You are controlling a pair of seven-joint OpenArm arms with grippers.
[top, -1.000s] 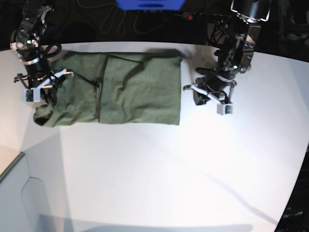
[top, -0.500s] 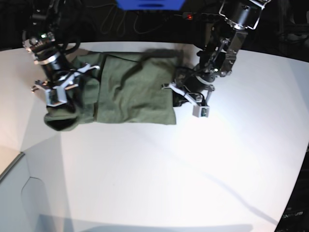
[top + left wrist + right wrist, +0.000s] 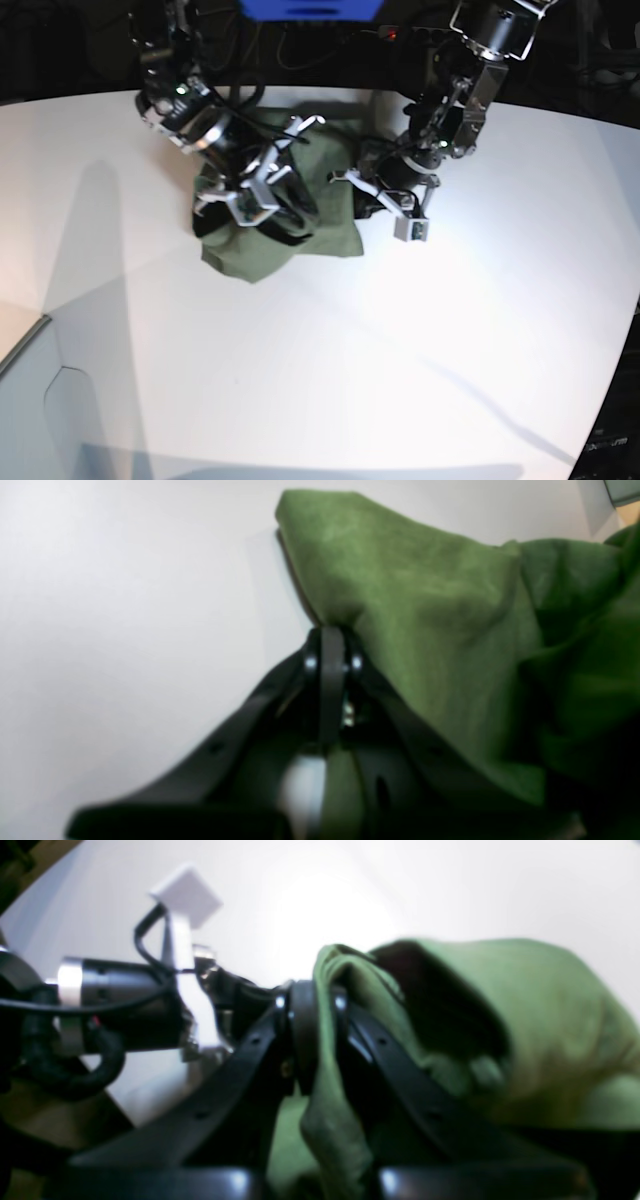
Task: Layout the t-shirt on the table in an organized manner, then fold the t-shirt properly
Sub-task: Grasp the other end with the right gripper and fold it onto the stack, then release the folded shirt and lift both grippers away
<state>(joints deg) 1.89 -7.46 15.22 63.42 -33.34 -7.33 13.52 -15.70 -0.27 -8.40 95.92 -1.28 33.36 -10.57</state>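
The olive-green t-shirt (image 3: 330, 215) lies bunched at the back middle of the white table (image 3: 400, 350). My right gripper (image 3: 262, 192) hovers over the shirt's middle, shut on a raised fold of it. The right wrist view shows the cloth (image 3: 525, 1030) pinched between that gripper's (image 3: 312, 1005) fingers. My left gripper (image 3: 362, 200) sits at the shirt's right edge. In the left wrist view it (image 3: 330, 640) is shut, with the t-shirt (image 3: 425, 605) drawn in at its tips. The shirt's collar and sleeves are hidden.
A blue object (image 3: 310, 8) and cables sit beyond the table's curved far edge. A grey lower surface (image 3: 30, 400) borders the table at the front left. The left arm's wrist and white camera mount (image 3: 187, 890) show close by in the right wrist view.
My right arm has swung from the far left to the middle, carrying the shirt's left end over its body. My left arm moved in to the shirt's right edge and stays there.
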